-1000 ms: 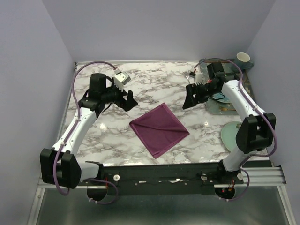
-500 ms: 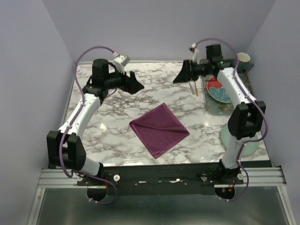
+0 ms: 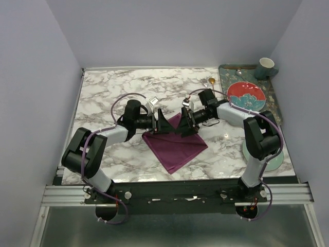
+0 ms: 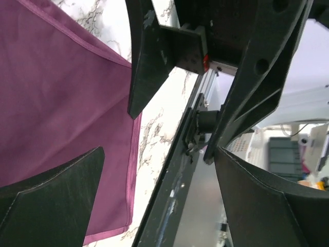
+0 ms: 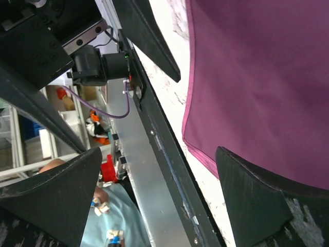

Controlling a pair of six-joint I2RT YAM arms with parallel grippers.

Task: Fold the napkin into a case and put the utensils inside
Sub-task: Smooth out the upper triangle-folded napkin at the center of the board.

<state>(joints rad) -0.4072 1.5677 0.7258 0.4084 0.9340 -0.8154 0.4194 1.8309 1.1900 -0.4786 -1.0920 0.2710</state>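
The plum-purple napkin (image 3: 176,145) lies flat on the marble as a diamond, its hemmed edge showing in the left wrist view (image 4: 61,103) and the right wrist view (image 5: 257,77). My left gripper (image 3: 163,124) and right gripper (image 3: 185,125) face each other low over the napkin's far corner, both open with nothing between the fingers. My left gripper (image 4: 164,206) sees the right one's fingers (image 4: 149,56) just ahead. My right gripper (image 5: 159,200) looks toward the table's near rail. A slim gold utensil (image 3: 209,82) lies left of the tray. A silver one (image 3: 239,73) lies on the tray.
A dark teal tray (image 3: 271,100) at the far right holds a red patterned plate (image 3: 245,95) and a mug (image 3: 266,66). A pale green plate (image 3: 253,150) sits at the right, partly behind my right arm. The black and metal rail (image 3: 180,193) runs along the near edge.
Both arms have swung down and inward from the far sides of the table to meet over the napkin's far corner. The napkin has not moved.
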